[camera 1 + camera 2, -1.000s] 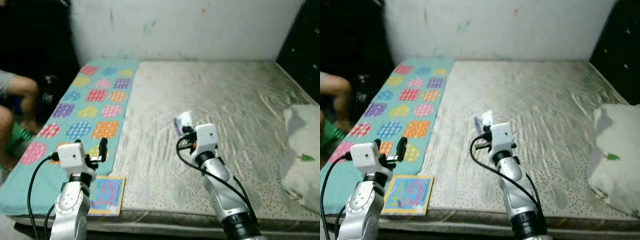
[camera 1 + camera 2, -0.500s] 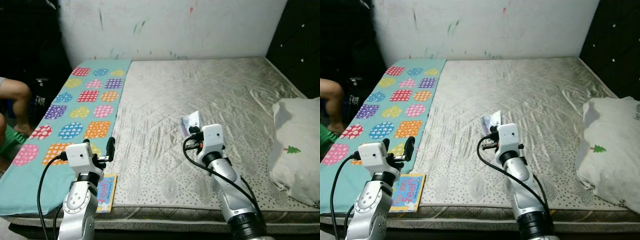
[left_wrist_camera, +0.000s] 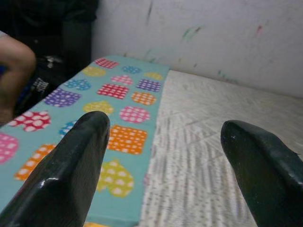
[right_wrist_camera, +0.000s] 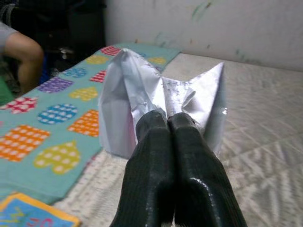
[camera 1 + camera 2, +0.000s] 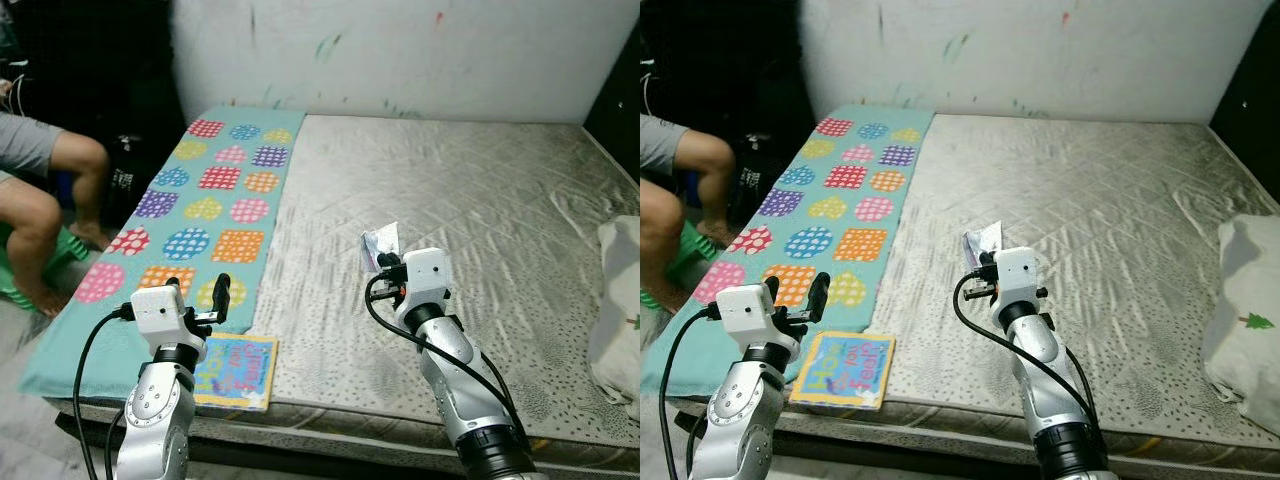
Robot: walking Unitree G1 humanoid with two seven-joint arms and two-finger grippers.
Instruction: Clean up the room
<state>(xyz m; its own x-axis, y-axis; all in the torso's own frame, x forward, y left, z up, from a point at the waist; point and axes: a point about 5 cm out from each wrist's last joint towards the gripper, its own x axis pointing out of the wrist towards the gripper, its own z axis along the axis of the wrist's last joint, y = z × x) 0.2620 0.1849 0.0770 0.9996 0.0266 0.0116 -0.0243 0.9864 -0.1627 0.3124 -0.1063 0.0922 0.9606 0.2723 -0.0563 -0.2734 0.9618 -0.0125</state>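
Observation:
My right gripper (image 5: 385, 262) is shut on a crumpled silver wrapper (image 5: 380, 243), held up over the middle of the grey mattress (image 5: 480, 210). In the right wrist view the wrapper (image 4: 142, 94) fans out above the closed fingertips (image 4: 168, 124). My left gripper (image 5: 218, 300) is open with nothing between its fingers (image 3: 71, 170), above the near left edge of the bed. A colourful children's book (image 5: 236, 370) lies flat at the mattress's front left corner, just below that gripper.
A teal mat with coloured dotted shapes (image 5: 200, 210) runs down the bed's left side. A person sits at the far left, knees (image 5: 60, 170) bent beside the bed. A white pillow (image 5: 620, 300) lies at the right edge. A stained white wall (image 5: 400, 50) backs the bed.
The camera has swung left: the pillow has slid toward the right edge and the person shows more. Both grippers hold the same pose, the right one keeping the wrapper.

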